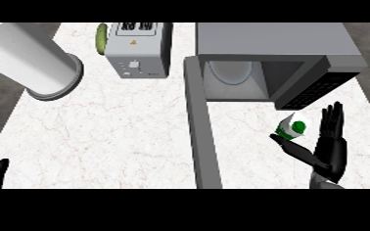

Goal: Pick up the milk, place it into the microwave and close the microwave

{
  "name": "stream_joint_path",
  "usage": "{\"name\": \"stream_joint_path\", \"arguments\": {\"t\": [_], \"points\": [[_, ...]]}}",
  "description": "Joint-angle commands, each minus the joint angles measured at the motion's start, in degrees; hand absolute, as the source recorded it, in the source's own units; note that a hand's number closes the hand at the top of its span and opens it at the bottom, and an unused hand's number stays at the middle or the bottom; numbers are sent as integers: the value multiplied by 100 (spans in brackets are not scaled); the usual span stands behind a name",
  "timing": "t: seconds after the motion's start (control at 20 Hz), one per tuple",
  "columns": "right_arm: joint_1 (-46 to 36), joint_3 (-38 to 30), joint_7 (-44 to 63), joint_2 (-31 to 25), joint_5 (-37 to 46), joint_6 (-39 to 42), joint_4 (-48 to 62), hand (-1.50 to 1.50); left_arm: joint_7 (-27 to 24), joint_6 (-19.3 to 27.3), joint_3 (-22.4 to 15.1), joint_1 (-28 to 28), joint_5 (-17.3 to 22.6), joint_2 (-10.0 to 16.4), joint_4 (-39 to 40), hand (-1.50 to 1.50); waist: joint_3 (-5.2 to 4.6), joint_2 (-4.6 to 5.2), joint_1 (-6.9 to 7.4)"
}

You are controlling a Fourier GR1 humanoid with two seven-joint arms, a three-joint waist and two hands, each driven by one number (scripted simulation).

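milk (292, 127) | on counter (123, 132), just before open microwave (274, 39), right of its door (201, 132); seems upright | right hand (331, 146): nearer, fingers straight, holding nothing, milk just left of palm | left hand (2, 169): lower-left edge, well apart

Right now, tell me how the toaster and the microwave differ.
The microwave is much bigger than the toaster. The microwave's door stands open, baring its inside; the toaster has slots on top. The toaster is lighter silver, the microwave darker grey. Both are boxy and stand at the back of the counter.
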Motion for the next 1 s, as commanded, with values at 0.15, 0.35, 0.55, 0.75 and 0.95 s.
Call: {"name": "stream_joint_path", "arguments": {"t": [0.15,0.35,0.55,0.75,0.95], "points": [[-688,-350,-742,89,-24,-230,1433,-150,-394,-40,13,25,-67,-29,306,-150,2,8,18],[-894,-708,-817,-152,-57,-503,2069,-150,81,242,-440,268,-252,-29,-291,-150,6,12,38],[-1015,-908,-1046,-431,-76,-558,2597,-150,20,-95,141,52,107,-29,-3,-150,3,7,22],[-992,-1052,-1626,-665,-242,114,3385,-150,487,168,-53,-184,-6,-30,-299,-150,5,10,5],[-1059,-838,-1770,-677,-413,1751,3688,-150,-82,-180,31,147,120,-18,-52,-150,20,18,111]]}}
